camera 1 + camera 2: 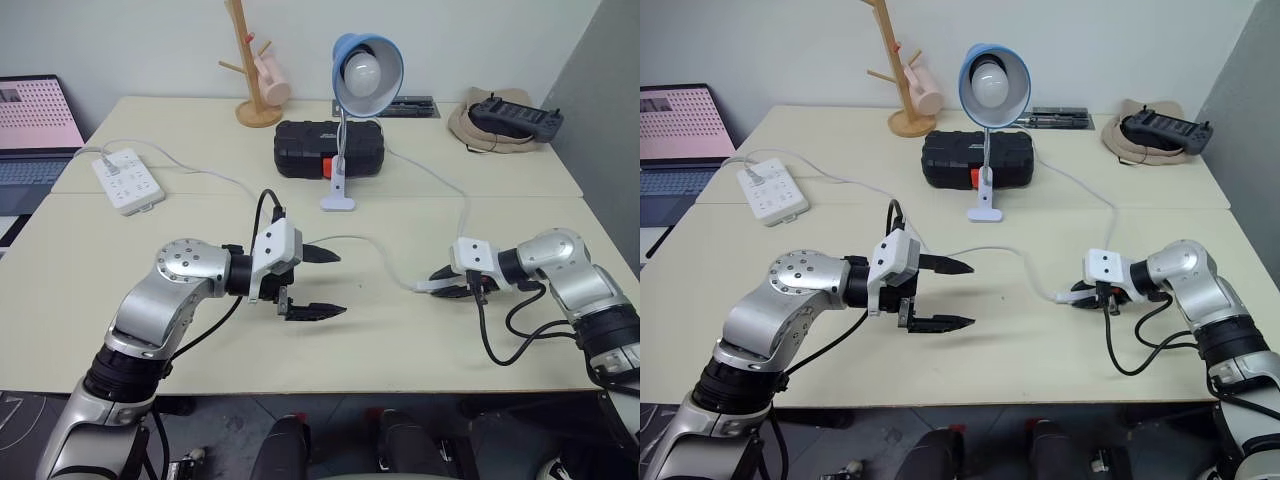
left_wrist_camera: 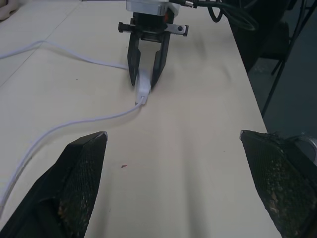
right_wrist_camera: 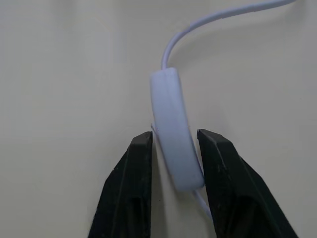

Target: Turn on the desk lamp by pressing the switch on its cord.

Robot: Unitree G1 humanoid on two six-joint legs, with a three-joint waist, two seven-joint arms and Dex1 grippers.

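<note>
Laptop [image 1: 38, 135] and power strip [image 1: 127, 180] sat at the far left of the table [image 1: 400, 340], the cord [image 1: 210, 175] running off from the strip. Next came the left gripper [image 1: 315, 283], raised above the tabletop with its fingers spread wide and nothing between them; to my eye it was only standing clear, leaving the work to the other arm. Behind it stood a wooden mug tree [image 1: 250, 70] with a pink cup, then a black case [image 1: 328, 148] and the lamp [image 1: 358, 95], its base just in front of the case and its bulb looking unlit. Farther right the switch [image 3: 173, 134] lay flat on the table, with the right gripper [image 3: 174, 148] closing on its sides, presumably to steady or squeeze it. Nothing stood in the way there. A hat [image 1: 500, 125] with a black controller on it lay at the far right corner, well apart.
</note>
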